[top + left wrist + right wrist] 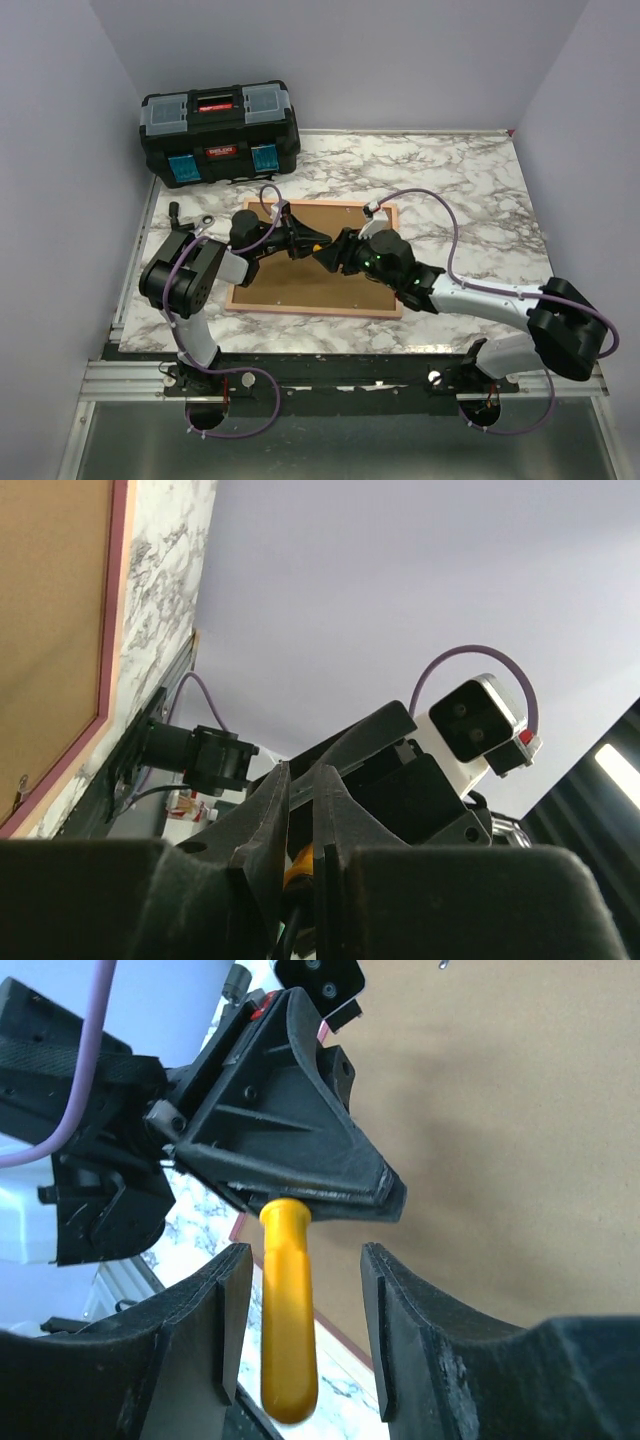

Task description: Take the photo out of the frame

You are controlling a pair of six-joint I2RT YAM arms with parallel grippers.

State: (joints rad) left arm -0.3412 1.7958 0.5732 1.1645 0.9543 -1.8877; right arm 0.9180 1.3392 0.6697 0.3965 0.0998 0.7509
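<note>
Right wrist view shows the left gripper (320, 1192) clamped on a yellow handle (288, 1310), the half-open right gripper (303, 1265) straddling it empty, above the frame (312, 309) face-down on the counter (470, 200); the photo, hidden under the backing (500, 1110), is probably light, bendy, best pinched at an edge.

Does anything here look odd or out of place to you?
Nothing is spilled or broken. The oddity: the left gripper pinches a yellow-handled tool that sticks out between the open fingers of the right gripper, above the frame lying back side up.
</note>
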